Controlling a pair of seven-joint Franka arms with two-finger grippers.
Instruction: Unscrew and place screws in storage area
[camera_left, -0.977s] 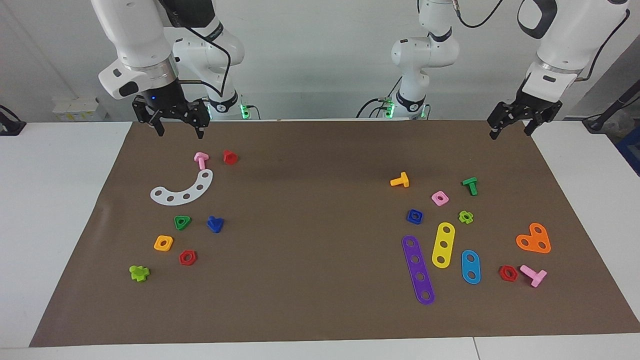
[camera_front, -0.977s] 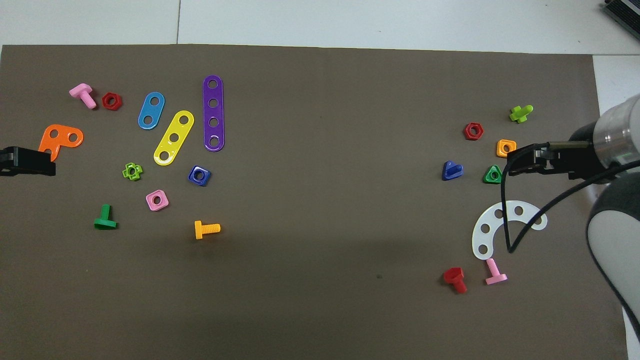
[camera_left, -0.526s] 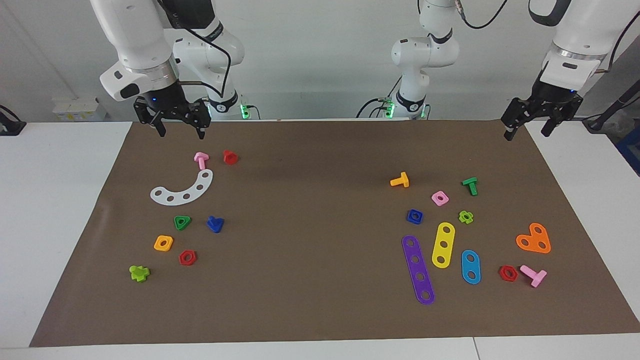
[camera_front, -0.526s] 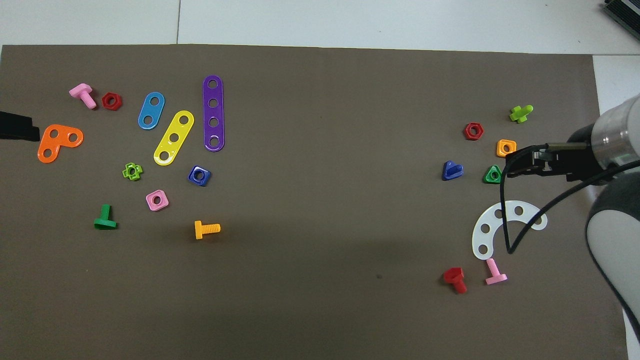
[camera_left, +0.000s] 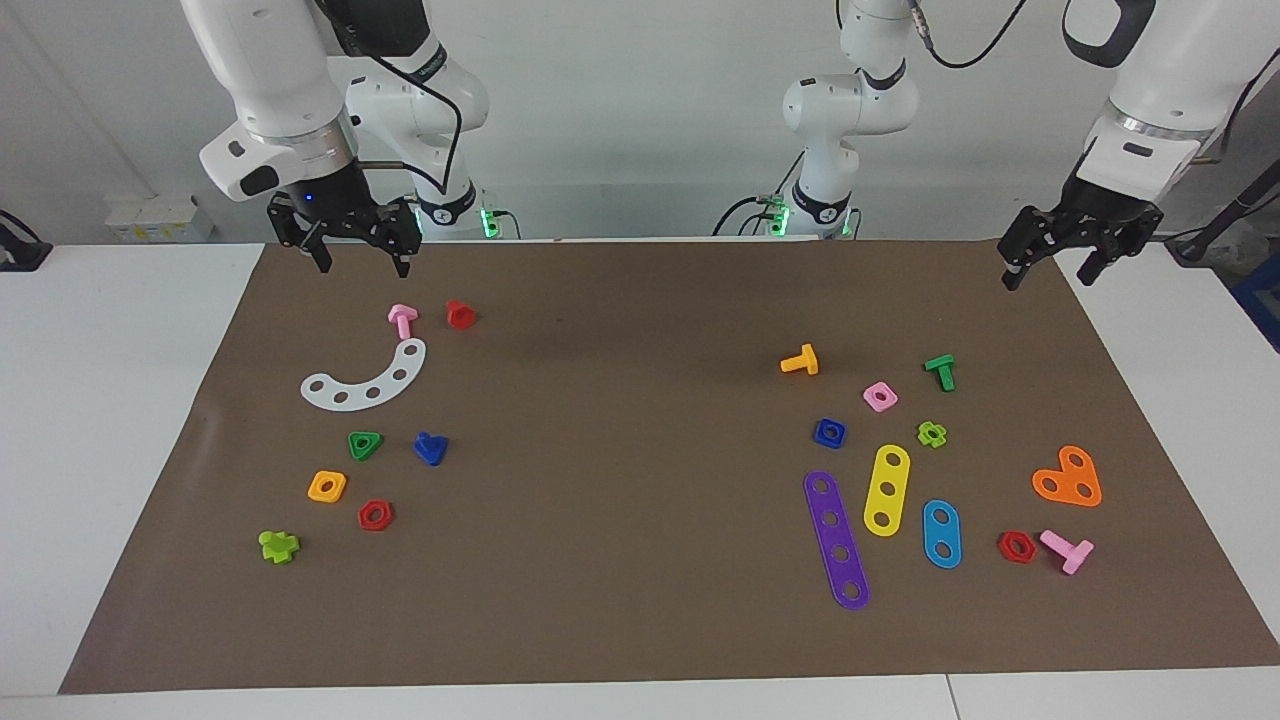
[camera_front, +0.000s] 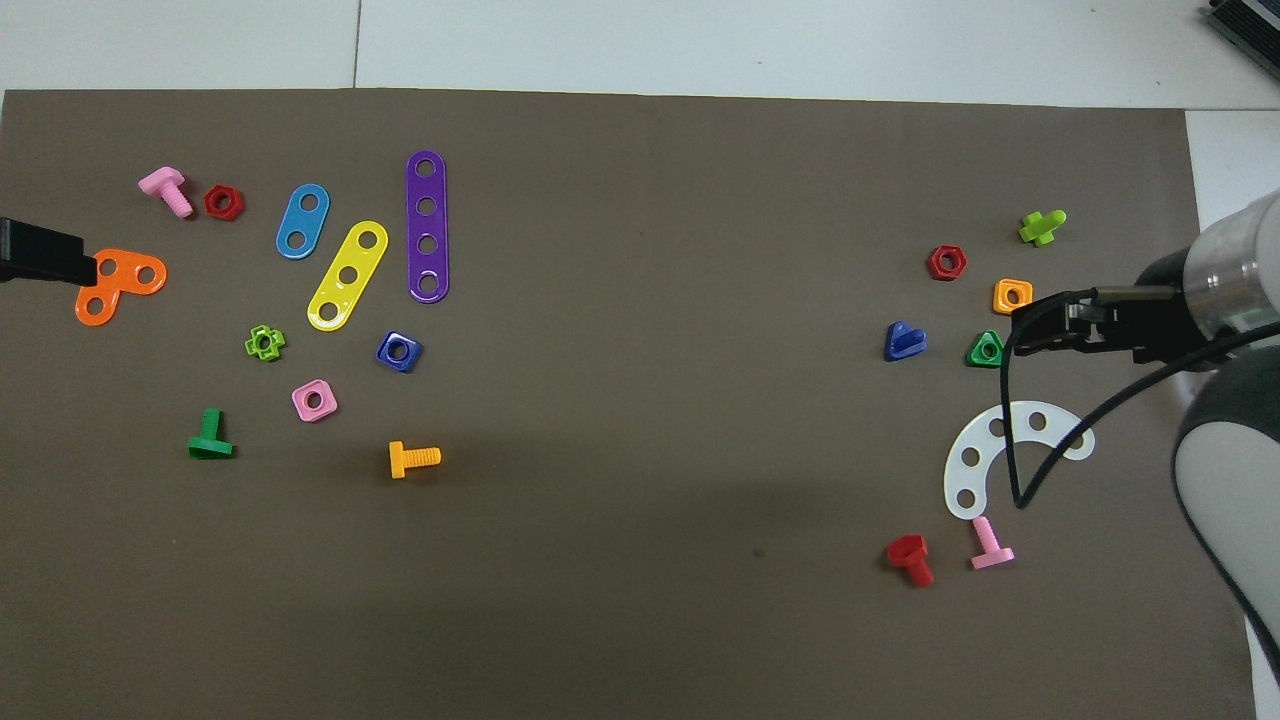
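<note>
The blue screw (camera_left: 430, 447) with a triangular head lies loose on the brown mat at the right arm's end; it also shows in the overhead view (camera_front: 905, 341), beside a green triangular nut (camera_front: 986, 349). The blue square nut (camera_left: 829, 432) lies apart from it at the left arm's end, also in the overhead view (camera_front: 399, 351). My right gripper (camera_left: 362, 268) is open and empty, raised over the mat near a pink screw (camera_left: 402, 320). My left gripper (camera_left: 1046, 280) is open and empty, raised at the mat's corner; its tip (camera_front: 55, 265) shows by the orange plate (camera_front: 120, 283).
At the right arm's end lie a white arc plate (camera_left: 365, 381), a red screw (camera_left: 460, 314), orange and red nuts and a lime screw. At the left arm's end lie purple (camera_left: 837, 539), yellow and blue plates, pink and lime nuts, and orange, green and pink screws.
The left gripper has risen and swung toward the mat's corner, then come back a little over the orange plate. The right gripper has barely moved. No part on the mat has moved.
</note>
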